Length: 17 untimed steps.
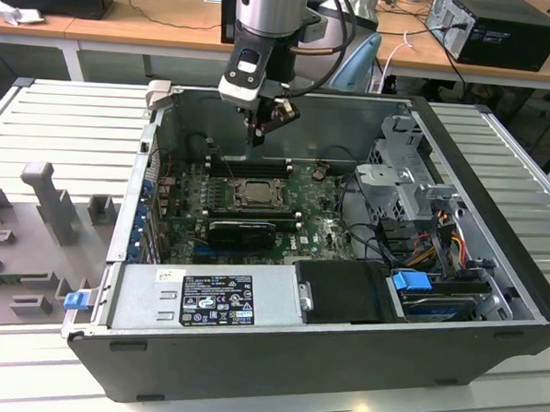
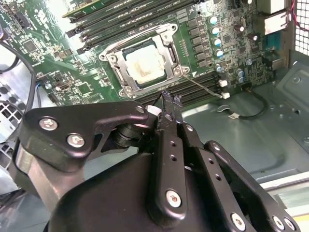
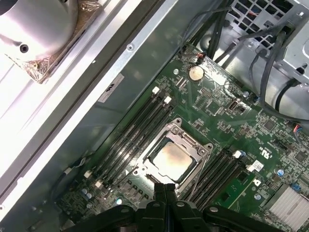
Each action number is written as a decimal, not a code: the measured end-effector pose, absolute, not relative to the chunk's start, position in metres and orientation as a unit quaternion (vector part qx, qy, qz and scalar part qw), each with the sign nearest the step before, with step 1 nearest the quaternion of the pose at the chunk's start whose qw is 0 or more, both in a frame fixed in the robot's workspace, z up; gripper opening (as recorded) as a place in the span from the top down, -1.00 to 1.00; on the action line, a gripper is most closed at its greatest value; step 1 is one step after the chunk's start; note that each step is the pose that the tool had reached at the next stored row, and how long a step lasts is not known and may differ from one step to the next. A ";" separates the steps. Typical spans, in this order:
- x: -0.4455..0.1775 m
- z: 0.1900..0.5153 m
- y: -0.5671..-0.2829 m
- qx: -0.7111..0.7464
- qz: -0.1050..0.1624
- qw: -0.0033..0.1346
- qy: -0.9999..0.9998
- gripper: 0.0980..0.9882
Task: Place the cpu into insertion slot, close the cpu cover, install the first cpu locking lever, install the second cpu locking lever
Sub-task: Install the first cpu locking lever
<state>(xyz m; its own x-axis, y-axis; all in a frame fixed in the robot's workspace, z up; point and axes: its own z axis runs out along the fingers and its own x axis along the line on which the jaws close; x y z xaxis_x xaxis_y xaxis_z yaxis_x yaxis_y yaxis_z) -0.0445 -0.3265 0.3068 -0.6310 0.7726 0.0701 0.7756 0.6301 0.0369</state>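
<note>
An open computer case (image 1: 276,354) lies on its side on a slatted worktop (image 1: 67,121), with the green motherboard (image 1: 320,227) facing up. Taking the chip as the centre of a dial in the exterior view, the pincer (image 1: 257,136) hangs at 12 o'clock, above the board and not touching it. The labelled power supply (image 1: 205,299) is at 6 o'clock, the metal drive cage (image 1: 400,189) at 3 o'clock, and a set of grey blocks (image 1: 50,194) sits out on the worktop at 9 o'clock.

In both wrist views the pincer (image 2: 169,98) (image 3: 165,186) has its two black fingers pressed together, with nothing between them.

The cpu (image 1: 254,192) (image 2: 144,65) (image 3: 170,159) is seated flat in the insertion slot (image 2: 129,50). Its pale metal face carries a dull smear in the middle. The cpu cover (image 2: 170,50) (image 3: 190,140) is folded down over it, so the chip shows through the frame's square window. Only a narrow dark strip of the socket is visible around the chip.

In the second wrist view a thin metal lever (image 2: 203,84) leaves one corner of the cover and angles out across the neighbouring memory slots (image 2: 207,82), away from the frame's edge. I cannot tell how the other lever stands.

More long black memory slots (image 2: 130,19) flank the far side of the socket. In the first wrist view a round coin battery (image 3: 195,72) sits on the board well apart from the chip.
</note>
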 end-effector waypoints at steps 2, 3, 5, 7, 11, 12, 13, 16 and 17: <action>-0.044 0.307 -0.326 -0.425 -0.032 0.024 -0.904 0.98; -0.044 0.307 -0.326 -0.424 -0.032 0.024 -0.905 0.98; -0.044 0.307 -0.326 -0.422 -0.031 0.024 -0.906 0.98; -0.044 0.307 -0.326 -0.413 -0.031 0.024 -0.910 0.98; -0.044 0.307 -0.326 -0.398 -0.031 0.025 -0.917 0.98; -0.044 0.307 -0.326 -0.395 -0.031 0.025 -0.918 0.98; -0.044 0.307 -0.326 -0.390 -0.031 0.025 -0.920 0.98; -0.044 0.307 -0.326 -0.379 -0.030 0.025 -0.924 0.98; -0.044 0.307 -0.326 -0.375 -0.030 0.026 -0.926 0.98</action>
